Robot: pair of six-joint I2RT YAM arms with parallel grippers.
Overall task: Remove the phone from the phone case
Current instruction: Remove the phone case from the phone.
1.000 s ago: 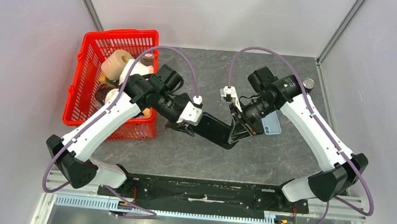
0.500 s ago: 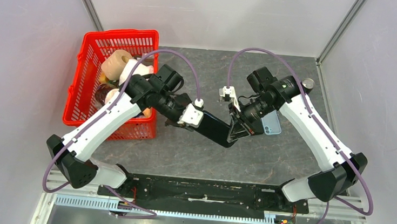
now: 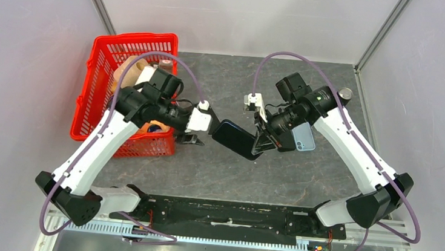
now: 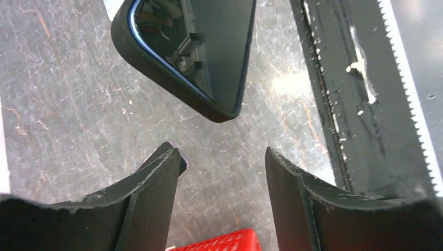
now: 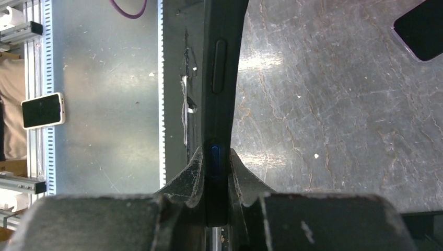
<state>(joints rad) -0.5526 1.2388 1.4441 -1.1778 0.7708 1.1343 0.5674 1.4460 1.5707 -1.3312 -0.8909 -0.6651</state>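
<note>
The phone (image 4: 219, 52) sits inside the black phone case (image 4: 156, 65), with its blue edge showing just within the case rim. The pair is held in the air above the grey table (image 3: 234, 175), between the two arms. The right gripper (image 5: 215, 157) is clamped on the phone case at one end, one finger on each face. From the right wrist the cased phone is seen edge-on, running away from the fingertips. Its opposite end points at the left gripper (image 4: 220, 157), whose jaws stand wide apart with nothing between them. The case's near corner lies just beyond the fingertips, apart from both fingers (image 4: 156, 183). From above, the left gripper sits just beside the case, near the corner of the red basket (image 3: 130, 37). A light-blue phone or case (image 3: 305, 137), I cannot tell which, lies on the table under the right arm.
</note>
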